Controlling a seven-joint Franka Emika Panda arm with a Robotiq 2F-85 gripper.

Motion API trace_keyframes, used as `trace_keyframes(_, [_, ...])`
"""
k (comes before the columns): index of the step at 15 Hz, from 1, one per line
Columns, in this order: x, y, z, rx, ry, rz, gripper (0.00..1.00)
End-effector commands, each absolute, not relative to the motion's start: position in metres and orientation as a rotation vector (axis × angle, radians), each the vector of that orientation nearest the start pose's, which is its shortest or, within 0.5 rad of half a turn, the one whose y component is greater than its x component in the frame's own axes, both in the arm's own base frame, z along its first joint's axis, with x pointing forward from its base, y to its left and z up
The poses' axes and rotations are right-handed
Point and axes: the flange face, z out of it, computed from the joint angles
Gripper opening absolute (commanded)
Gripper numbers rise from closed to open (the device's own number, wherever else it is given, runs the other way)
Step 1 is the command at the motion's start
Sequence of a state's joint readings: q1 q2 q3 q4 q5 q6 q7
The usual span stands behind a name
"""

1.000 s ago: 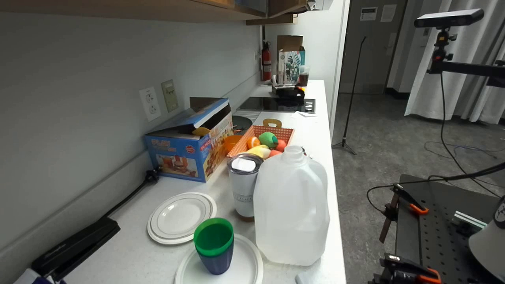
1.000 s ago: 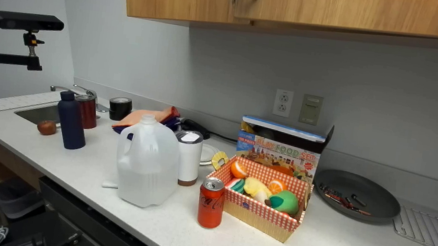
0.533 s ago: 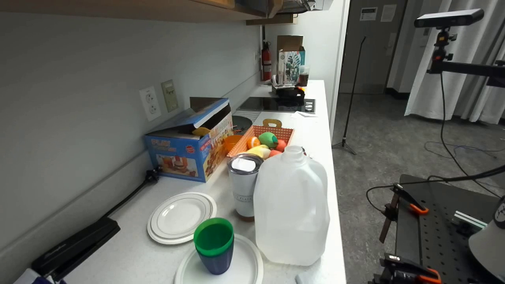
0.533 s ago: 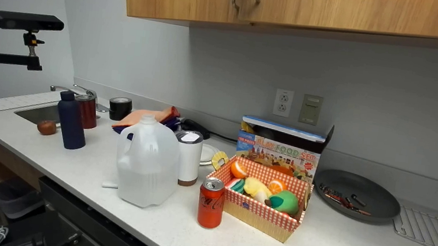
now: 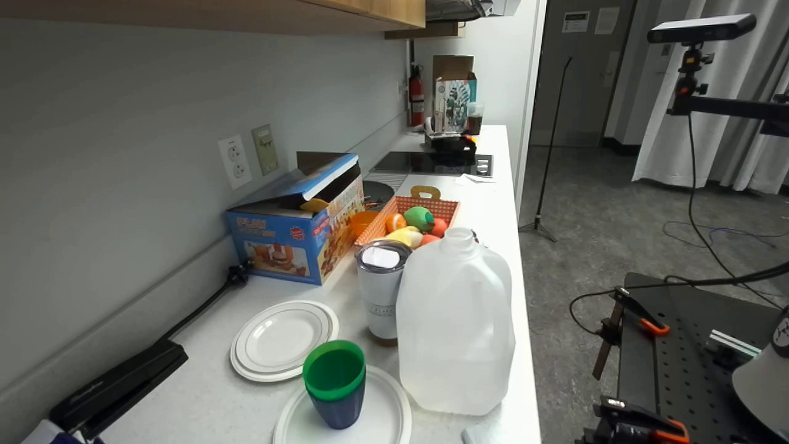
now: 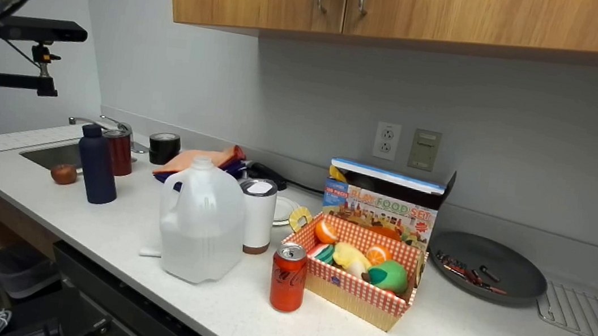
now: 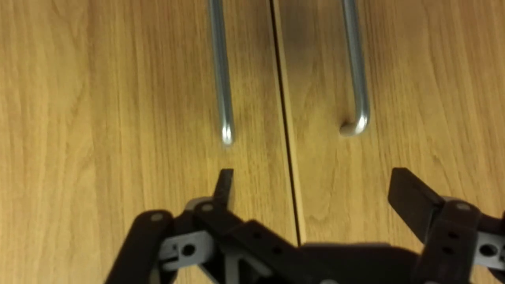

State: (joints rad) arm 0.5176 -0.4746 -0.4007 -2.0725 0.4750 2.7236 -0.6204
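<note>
Cabinet doors (image 6: 467, 9) of pale wood stand closed. Before them I see the claw (image 7: 312, 170), its two fingers (image 7: 412, 201) spread wide apart; whether they touch the wood, I can't tell. In the wrist view the left handle (image 7: 221, 71) ends just above the left fingertip (image 7: 223, 183), the right handle (image 7: 357, 71) above the gap; a thin seam (image 7: 288, 150) parts the doors.

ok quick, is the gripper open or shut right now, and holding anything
Gripper: open, holding nothing, in front of the cabinet doors.
</note>
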Motion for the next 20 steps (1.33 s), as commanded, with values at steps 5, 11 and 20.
trace_keyframes(5, [0.501, -0.014, 0.754, -2.303, -0.344, -1.57, 1.0])
trace_keyframes(11, [0.475, -0.023, 0.749, -2.333, -0.353, -1.545, 1.0])
trace_keyframes(20, [0.402, -0.047, 0.711, -2.445, -0.44, -1.465, 1.0])
